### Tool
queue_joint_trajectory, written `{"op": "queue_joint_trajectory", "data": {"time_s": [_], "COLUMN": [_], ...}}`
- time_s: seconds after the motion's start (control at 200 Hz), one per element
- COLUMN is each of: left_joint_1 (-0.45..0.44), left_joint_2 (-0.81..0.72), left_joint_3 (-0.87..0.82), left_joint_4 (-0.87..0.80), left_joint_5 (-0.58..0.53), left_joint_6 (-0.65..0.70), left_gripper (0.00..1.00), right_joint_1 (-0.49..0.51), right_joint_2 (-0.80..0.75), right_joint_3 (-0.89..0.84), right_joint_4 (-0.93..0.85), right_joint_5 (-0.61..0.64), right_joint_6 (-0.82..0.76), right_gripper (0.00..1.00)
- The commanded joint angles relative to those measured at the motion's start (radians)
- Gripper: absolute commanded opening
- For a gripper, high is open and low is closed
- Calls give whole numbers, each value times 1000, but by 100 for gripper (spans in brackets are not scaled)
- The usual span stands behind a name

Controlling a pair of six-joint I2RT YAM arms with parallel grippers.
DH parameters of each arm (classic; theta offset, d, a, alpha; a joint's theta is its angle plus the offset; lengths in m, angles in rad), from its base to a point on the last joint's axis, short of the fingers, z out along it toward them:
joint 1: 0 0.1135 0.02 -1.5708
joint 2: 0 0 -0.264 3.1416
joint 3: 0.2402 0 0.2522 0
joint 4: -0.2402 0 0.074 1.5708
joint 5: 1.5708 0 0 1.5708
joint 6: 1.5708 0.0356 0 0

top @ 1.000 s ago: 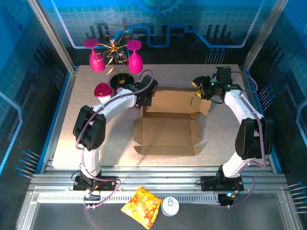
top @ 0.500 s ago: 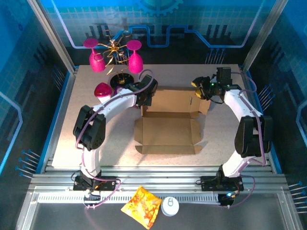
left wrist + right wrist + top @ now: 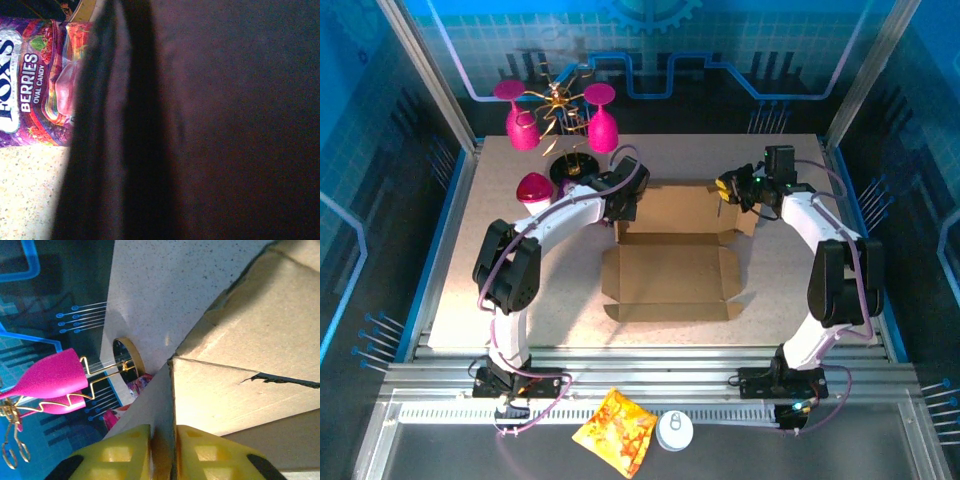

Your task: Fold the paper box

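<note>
The brown paper box (image 3: 665,280) lies open mid-table, its base flat and its back panel (image 3: 685,208) raised. My right gripper (image 3: 728,188) is at the box's right back corner. In the right wrist view its yellow fingers (image 3: 122,452) are partly open around the edge of an upright cardboard flap (image 3: 150,410) next to the box wall (image 3: 240,385). My left gripper (image 3: 620,205) sits against the left end of the back panel. Its wrist view is dark, with a shadowed panel (image 3: 225,125) right against the lens and the fingers hidden.
A purple candy packet (image 3: 35,80) lies just beyond the left gripper. Pink glasses on a gold stand (image 3: 560,110), a pink dome (image 3: 535,187) and the stand's gold-rimmed black base crowd the back left. An orange-yellow snack bag (image 3: 615,430) and a white disc (image 3: 674,430) rest on the front rail.
My right gripper has moved a little left and inward. The left arm has stayed put.
</note>
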Motion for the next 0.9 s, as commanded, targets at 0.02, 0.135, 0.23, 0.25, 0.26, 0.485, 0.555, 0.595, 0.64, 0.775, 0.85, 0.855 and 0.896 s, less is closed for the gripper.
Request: {"op": "queue_joint_trajectory", "data": {"time_s": [0.02, 0.135, 0.23, 0.25, 0.26, 0.485, 0.555, 0.595, 0.64, 0.775, 0.85, 0.855, 0.896], "left_joint_1": [-3, 3, 5, 4, 4, 8, 10, 10, 11, 11, 10, 10, 10], "left_joint_2": [-11, -17, -21, -23, -24, -19, -13, -9, -4, 5, 5, 6, 7], "left_joint_3": [33, 30, 27, 26, 26, 31, 41, 46, 51, 68, 69, 69, 70], "left_joint_4": [-1, -3, -2, -2, -2, -3, -4, -3, -2, -2, 2, 3, 3], "left_joint_5": [15, 20, 18, 19, 19, 16, 16, 17, 18, 21, 23, 23, 24], "left_joint_6": [-16, -20, -20, -19, -19, -15, -17, -19, -21, -22, -19, -18, -16], "left_gripper": [0, 0, 0, 0, 0, 0, 0, 0, 0, 0, 0, 0, 0], "right_joint_1": [-24, -61, -101, -108, -112, -81, -77, -77, -77, -74, -50, -49, -37], "right_joint_2": [-60, -155, -270, -291, -302, -417, -420, -413, -399, -303, -234, -231, -204], "right_joint_3": [-20, -80, -166, -188, -201, -444, -478, -493, -505, -533, -505, -504, -488], "right_joint_4": [75, 96, 75, 68, 66, 55, 40, 40, 41, 115, 137, 139, 146], "right_joint_5": [-12, 13, 64, 71, 75, 161, 190, 205, 218, 187, 170, 170, 174], "right_joint_6": [20, -1, -66, -81, -87, -202, -235, -262, -292, -329, -349, -351, -359], "right_gripper": [47, 64, 66, 66, 66, 57, 54, 51, 50, 50, 49, 49, 49]}}
